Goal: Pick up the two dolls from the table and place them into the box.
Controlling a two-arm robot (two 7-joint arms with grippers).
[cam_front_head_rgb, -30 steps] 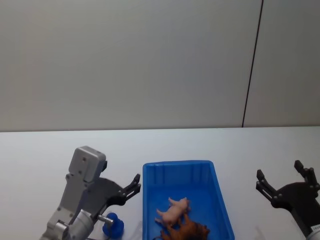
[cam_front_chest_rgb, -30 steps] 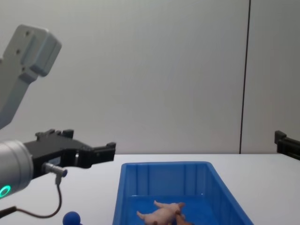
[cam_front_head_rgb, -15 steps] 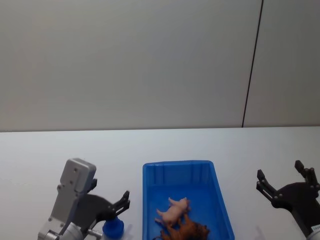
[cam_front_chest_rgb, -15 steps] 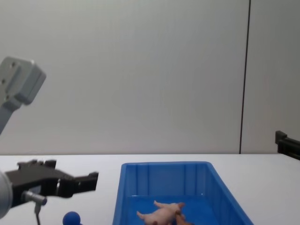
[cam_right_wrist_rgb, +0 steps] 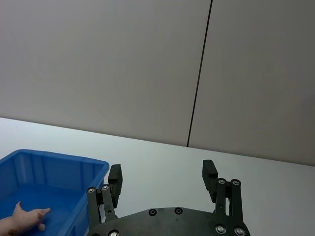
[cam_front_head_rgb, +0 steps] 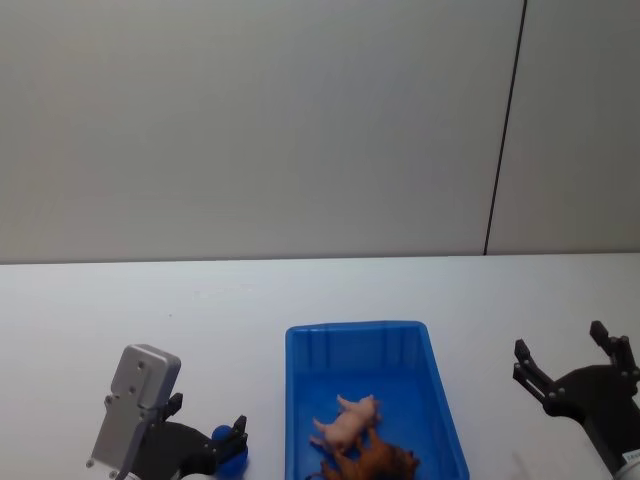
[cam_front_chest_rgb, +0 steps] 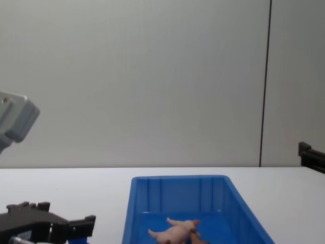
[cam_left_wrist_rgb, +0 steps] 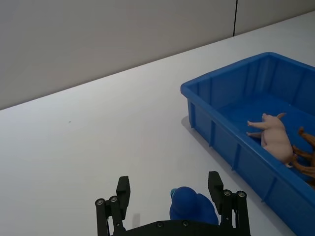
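A small blue doll [cam_left_wrist_rgb: 193, 210], likely light and rigid, is straddled by the left gripper's [cam_left_wrist_rgb: 171, 196] spread fingers; its round head seems best pinched.

White table [cam_front_head_rgb: 150, 300] below plain grey wall [cam_front_head_rgb: 250, 120]; thin dark vertical seam [cam_front_head_rgb: 505, 130] at wall's right

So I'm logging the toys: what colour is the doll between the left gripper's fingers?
Blue doll, clearest in the left wrist view.
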